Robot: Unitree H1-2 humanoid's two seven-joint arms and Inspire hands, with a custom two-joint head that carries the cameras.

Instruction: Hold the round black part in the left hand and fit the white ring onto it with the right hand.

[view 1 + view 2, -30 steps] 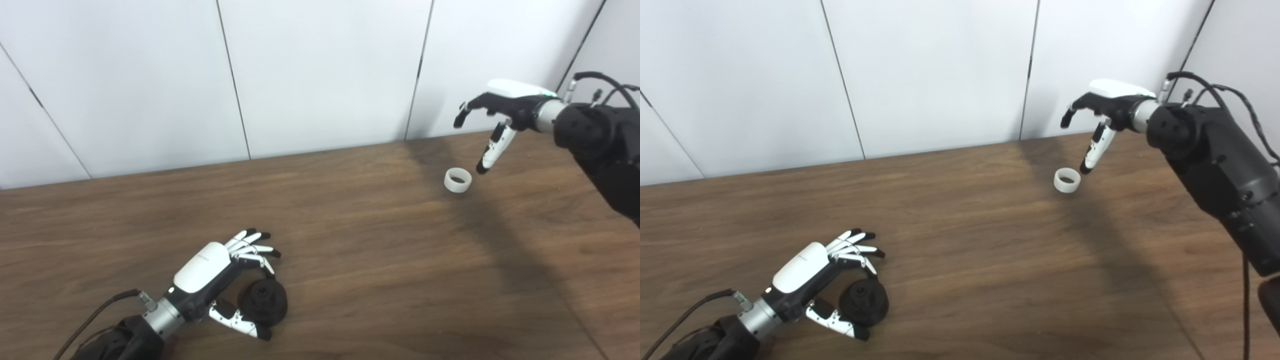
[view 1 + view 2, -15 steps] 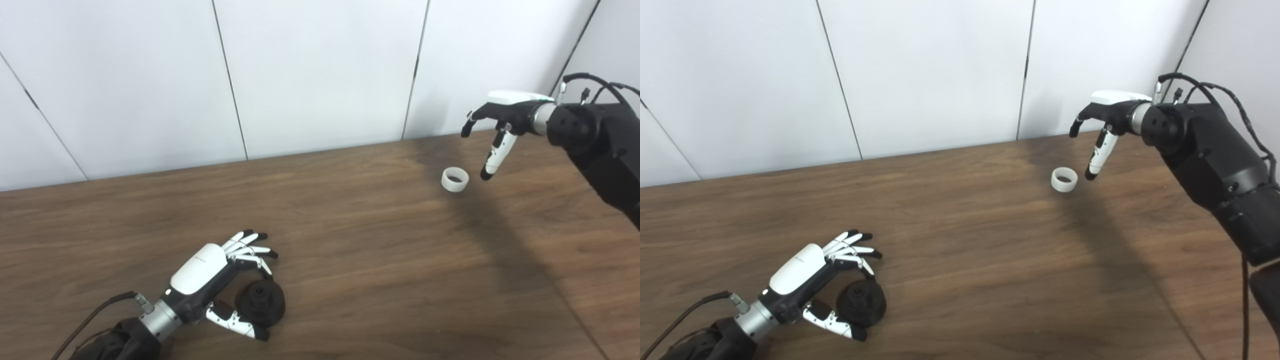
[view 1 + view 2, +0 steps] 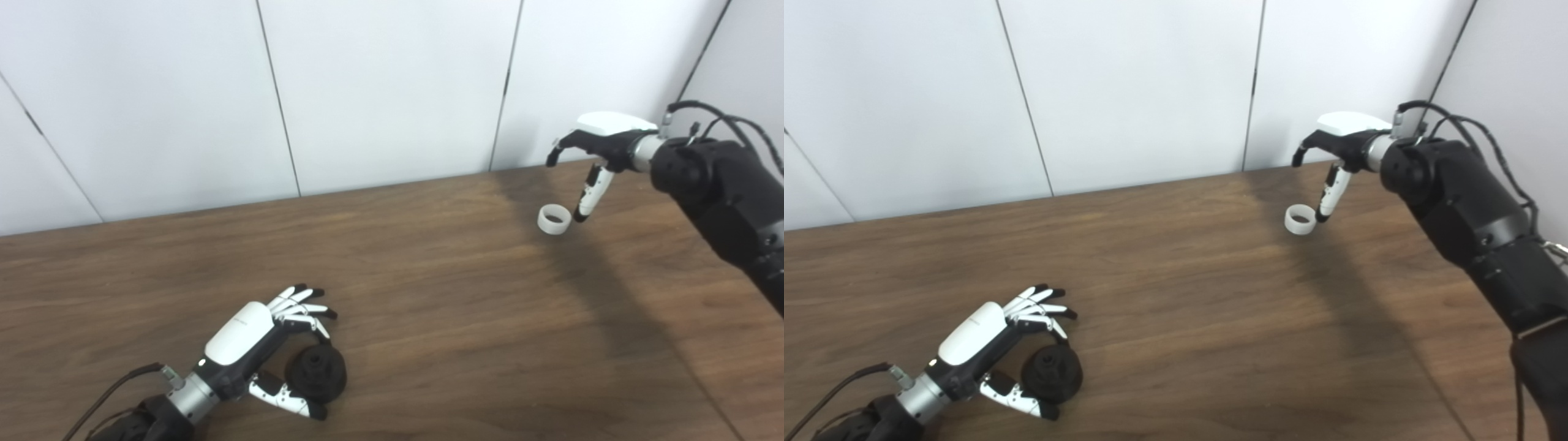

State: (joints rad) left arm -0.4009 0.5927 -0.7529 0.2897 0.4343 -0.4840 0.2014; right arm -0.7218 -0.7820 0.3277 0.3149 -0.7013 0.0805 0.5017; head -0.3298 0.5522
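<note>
Dark wooden table (image 3: pixel 429 294) carries the round black part (image 3: pixel 315 372) at lower left, cupped loosely by the spread left hand (image 3: pixel 257 343); the white ring (image 3: pixel 554 218) lies upper right, the open right hand's (image 3: pixel 597 144) thumb just beside it.

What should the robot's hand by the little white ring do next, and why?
Probably close around the white ring. The right hand is open, its thumb tip right beside the ring and its fingers above, and the ring lies on the table, not yet held.
</note>
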